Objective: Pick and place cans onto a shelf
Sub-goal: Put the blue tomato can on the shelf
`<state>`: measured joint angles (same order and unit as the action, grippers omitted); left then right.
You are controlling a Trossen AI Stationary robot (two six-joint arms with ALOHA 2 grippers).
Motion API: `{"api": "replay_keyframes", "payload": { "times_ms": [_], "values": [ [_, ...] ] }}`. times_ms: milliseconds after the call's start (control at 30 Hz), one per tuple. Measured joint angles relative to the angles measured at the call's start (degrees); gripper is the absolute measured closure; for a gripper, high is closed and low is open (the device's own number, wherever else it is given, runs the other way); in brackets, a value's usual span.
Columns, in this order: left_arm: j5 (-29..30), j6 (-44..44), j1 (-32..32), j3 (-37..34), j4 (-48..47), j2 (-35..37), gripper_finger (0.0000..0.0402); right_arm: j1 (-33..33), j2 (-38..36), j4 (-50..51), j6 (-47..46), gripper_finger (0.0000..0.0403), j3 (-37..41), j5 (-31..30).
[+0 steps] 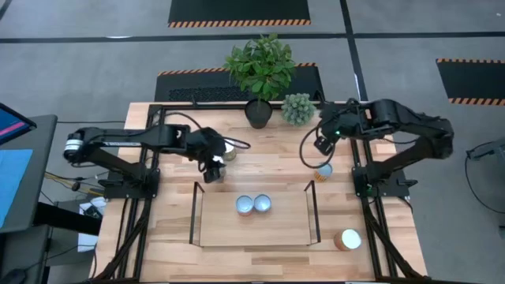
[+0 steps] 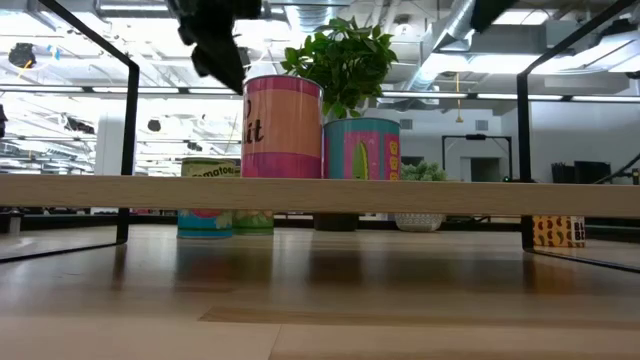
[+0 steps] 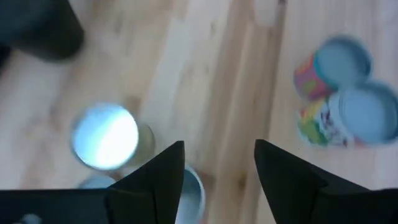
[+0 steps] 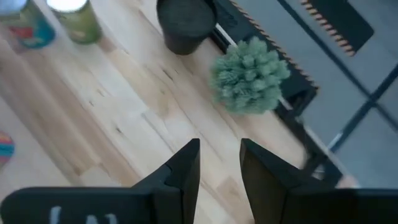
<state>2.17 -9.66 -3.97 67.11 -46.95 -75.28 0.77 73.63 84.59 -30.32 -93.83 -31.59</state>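
Observation:
The shelf (image 1: pixel 252 225) is a light-wood board with dark wire ends, near the table's front. Two cans stand upright on it, side by side (image 1: pixel 245 206) (image 1: pixel 262 204); the low view shows them as a pink one (image 2: pixel 282 125) and a teal one (image 2: pixel 362 148). My left gripper (image 1: pixel 211 170) hangs open and empty above the table, just behind the shelf's left end. Below it are a silver-topped can (image 3: pixel 104 135) and a second can (image 3: pixel 189 190), partly hidden by a finger. My right gripper (image 4: pixel 219 162) is open and empty at the far right, above bare table.
A tan-sided can with a pale-blue top (image 1: pixel 324 170) stands right of the shelf. A white-topped can (image 1: pixel 347 239) stands at the front right. A dark plant pot (image 1: pixel 258 113) and a small green plant (image 1: pixel 297 109) stand at the far edge.

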Motion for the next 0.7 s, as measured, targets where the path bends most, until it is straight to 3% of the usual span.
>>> {"api": "replay_keyframes", "payload": {
  "times_ms": [167,333,700],
  "values": [
    [-3.8,-4.3,0.1,0.0,-4.2,-3.1,0.0216,0.4,-7.1,-12.0,-1.8,0.0264,13.6,1.5],
    [-2.7,-5.5,0.4,0.0,-7.3,-7.0,0.0216,0.6,-10.6,-21.8,-1.8,0.0266,23.5,3.4],
    [2.6,-3.0,0.4,0.3,-9.4,-16.4,0.0216,0.5,-11.7,-25.3,-2.3,0.0267,28.4,3.7]
  ]
}}
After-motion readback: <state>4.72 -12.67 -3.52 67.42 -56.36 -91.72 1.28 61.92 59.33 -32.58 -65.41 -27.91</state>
